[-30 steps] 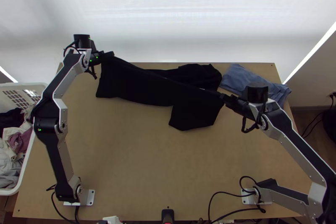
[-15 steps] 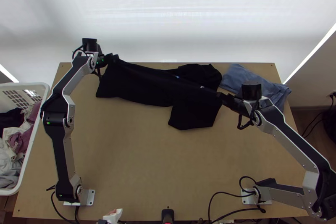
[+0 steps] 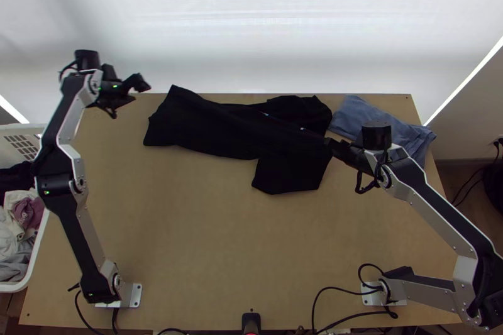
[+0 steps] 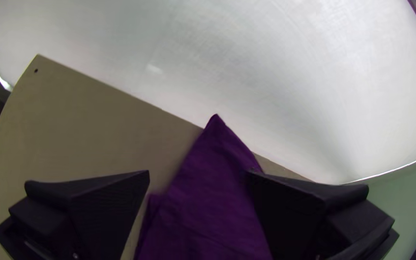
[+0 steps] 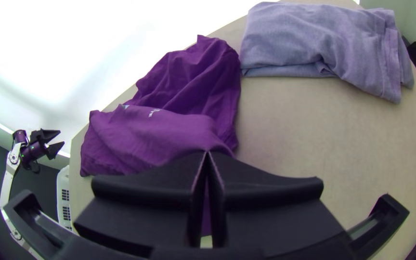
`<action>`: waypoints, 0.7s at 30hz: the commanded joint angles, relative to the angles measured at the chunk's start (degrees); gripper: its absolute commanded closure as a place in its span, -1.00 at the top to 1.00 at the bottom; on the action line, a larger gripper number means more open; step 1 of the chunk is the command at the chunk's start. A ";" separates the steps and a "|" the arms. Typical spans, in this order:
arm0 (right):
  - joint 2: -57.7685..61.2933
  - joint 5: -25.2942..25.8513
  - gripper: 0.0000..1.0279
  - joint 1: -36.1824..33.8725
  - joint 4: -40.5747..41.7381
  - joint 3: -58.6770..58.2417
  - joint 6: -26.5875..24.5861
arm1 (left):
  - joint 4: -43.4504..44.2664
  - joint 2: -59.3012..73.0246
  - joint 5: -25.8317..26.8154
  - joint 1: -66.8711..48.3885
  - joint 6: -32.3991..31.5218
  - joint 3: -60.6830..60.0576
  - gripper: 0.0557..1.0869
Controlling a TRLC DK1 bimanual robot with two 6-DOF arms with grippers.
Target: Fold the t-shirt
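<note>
White plastic laundry basket [image 3: 36, 248] w/ clothes stands L of the light wooden tabletop [image 3: 207, 241]; L claw [image 3: 142, 92] is wide apart, nr far L corner. Black fabric t-shirt [image 3: 207, 127] lies partly folded along the far edge by a white backdrop [image 3: 251, 21], R claw [image 3: 329, 143] pinching its R part. Blue-grey folded cloth [image 3: 377, 122] far R, then brown floor [image 3: 459, 178].

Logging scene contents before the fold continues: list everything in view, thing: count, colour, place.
T-shirt: 1, black from above, partly folded over, table's far side
Folded cloth: 1, blue, far right corner
Table: 1, light wood, centre
Basket: 1, white, left of table
Laundry: count unclear, mixed, in basket
Backdrop: 1, white, behind table
Cables: several, black, near arm bases
Arms: 2, silver-grey and black, left and right
Left gripper: 1, black, open, off the shirt
Right gripper: 1, black, shut on shirt
</note>
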 commanded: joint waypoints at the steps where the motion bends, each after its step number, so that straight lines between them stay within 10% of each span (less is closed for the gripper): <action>1: 0.22 0.61 -0.94 0.16 0.72 -0.82 0.91 | -1.88 -1.65 2.32 0.33 1.82 -2.50 0.44; 4: 0.22 0.70 -0.94 0.34 0.72 -0.82 0.99 | -1.62 -1.82 2.84 0.59 2.35 -5.22 0.06; 21: 1.01 0.87 -0.94 0.60 0.72 0.23 0.99 | 0.76 -0.77 2.67 -0.55 5.60 -11.55 0.06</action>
